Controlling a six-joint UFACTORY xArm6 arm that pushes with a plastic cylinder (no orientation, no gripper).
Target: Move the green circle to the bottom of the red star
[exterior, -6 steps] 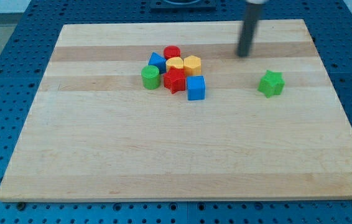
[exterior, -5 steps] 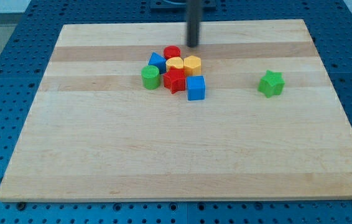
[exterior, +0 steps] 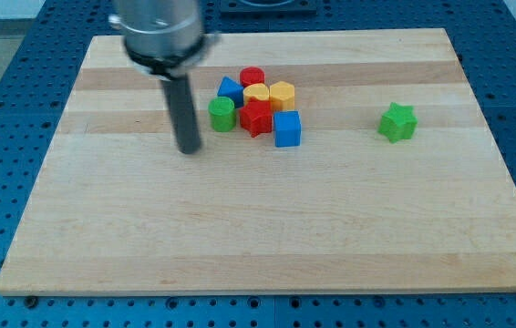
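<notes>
In the camera view my tip [exterior: 189, 149], a bare rod with no end effector to open or hold anything, rests on the wooden tabletop [exterior: 258, 228] just left of and slightly below the green circle [exterior: 221, 114], which touches the red star [exterior: 256, 117] on its left.

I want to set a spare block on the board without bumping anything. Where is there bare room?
The widest bare patch is the board's lower half, below my tip and the blue cube. Also free: the strip between the blue cube and the green star. Crowded: the cluster around the red star, with the green circle at its left, just right of my tip.
</notes>
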